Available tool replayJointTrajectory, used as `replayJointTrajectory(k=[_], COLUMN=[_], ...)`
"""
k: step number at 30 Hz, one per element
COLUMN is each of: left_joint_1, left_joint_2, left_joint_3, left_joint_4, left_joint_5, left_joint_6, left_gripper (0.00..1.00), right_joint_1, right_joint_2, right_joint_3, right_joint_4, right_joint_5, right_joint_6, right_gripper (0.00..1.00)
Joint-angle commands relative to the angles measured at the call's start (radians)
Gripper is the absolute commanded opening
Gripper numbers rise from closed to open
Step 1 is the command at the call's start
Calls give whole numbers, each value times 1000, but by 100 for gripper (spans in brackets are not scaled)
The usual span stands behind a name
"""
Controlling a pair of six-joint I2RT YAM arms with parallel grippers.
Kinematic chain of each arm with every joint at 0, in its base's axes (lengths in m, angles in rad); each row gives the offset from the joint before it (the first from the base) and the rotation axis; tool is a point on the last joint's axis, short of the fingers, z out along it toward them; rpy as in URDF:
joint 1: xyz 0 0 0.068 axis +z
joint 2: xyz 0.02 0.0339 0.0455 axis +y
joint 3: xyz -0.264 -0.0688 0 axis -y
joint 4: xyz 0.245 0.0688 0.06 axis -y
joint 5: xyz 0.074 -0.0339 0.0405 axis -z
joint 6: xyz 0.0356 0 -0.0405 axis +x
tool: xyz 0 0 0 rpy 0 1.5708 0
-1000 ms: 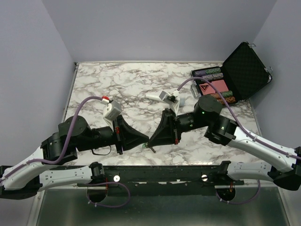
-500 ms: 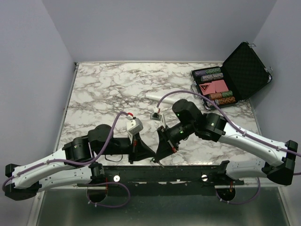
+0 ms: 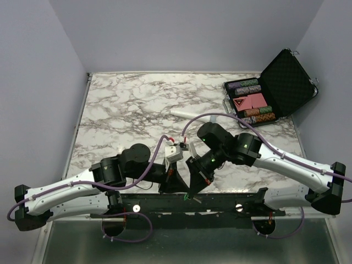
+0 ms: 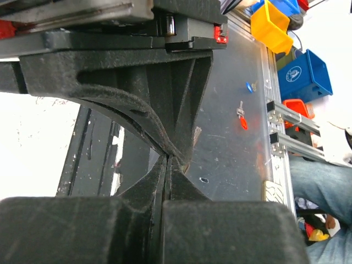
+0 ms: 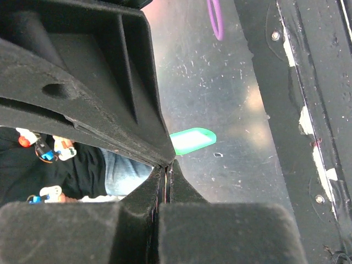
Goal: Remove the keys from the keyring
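My two grippers meet tip to tip over the table's front edge. My left gripper (image 3: 183,186) is shut; in the left wrist view (image 4: 168,159) its jaws are pressed together, and a small dull sliver that looks like the key (image 4: 194,136) sticks out beside the tips. My right gripper (image 3: 192,190) is shut too; in the right wrist view (image 5: 168,163) a thin metal line lies between the jaws. The green keyring fob (image 5: 192,140) hangs just past them, and it shows as a green speck from above (image 3: 191,196). The ring itself is hidden.
The marble table (image 3: 137,104) carries a white cylindrical object (image 3: 184,113) at mid-back and an open black case (image 3: 286,82) with poker chips at the back right. A black rail (image 3: 225,199) runs along the front edge, with a grey metal shelf below.
Both arms have swung forward and down, so the joined gripper tips moved from above the table's front part to its front edge. Both grippers stayed shut and together.
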Motion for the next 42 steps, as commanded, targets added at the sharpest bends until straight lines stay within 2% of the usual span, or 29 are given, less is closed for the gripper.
replayJointTrajectory(k=[1,2,4,7,10,13,19,21,24,29,32,34,39,42], left_joint_1=[-20,-16,-6,3,14,15,34,50,107,335,470,536,684,773], left_joint_2=[69,76,82,66,33,-12,-136,-173,-199,-202,-178,-152,-141,-132], left_joint_3=[35,65,119,183,229,263,248,233,225,225,231,240,193,185], left_joint_4=[-12,-48,-123,-203,-242,-248,-139,-92,-50,16,57,82,220,227], left_joint_5=[22,-22,-107,-235,-332,-406,-488,-462,-350,-112,12,71,195,253], left_joint_6=[19,17,17,13,8,4,7,17,46,8,-21,-41,-134,-154], left_gripper=[14,20,38,57,70,75,74,75,75,69,69,69,69,69], right_joint_1=[-14,-15,-14,-14,-15,-15,-14,-15,-15,-17,-30,-87,-247,-316], right_joint_2=[17,14,5,-20,-40,-52,-119,-136,-117,-32,40,95,161,193], right_joint_3=[90,90,91,76,54,45,15,13,65,229,352,416,436,435], right_joint_4=[283,283,275,279,295,313,440,471,454,335,225,188,244,253], right_joint_5=[71,83,128,214,273,327,439,441,396,335,369,387,256,96], right_joint_6=[-4,-7,-18,-32,-48,-77,-188,-246,-317,-412,-463,-450,-386,-390], right_gripper=[1,1,1,1,1,1,1,1,1,1,1,1,1,1])
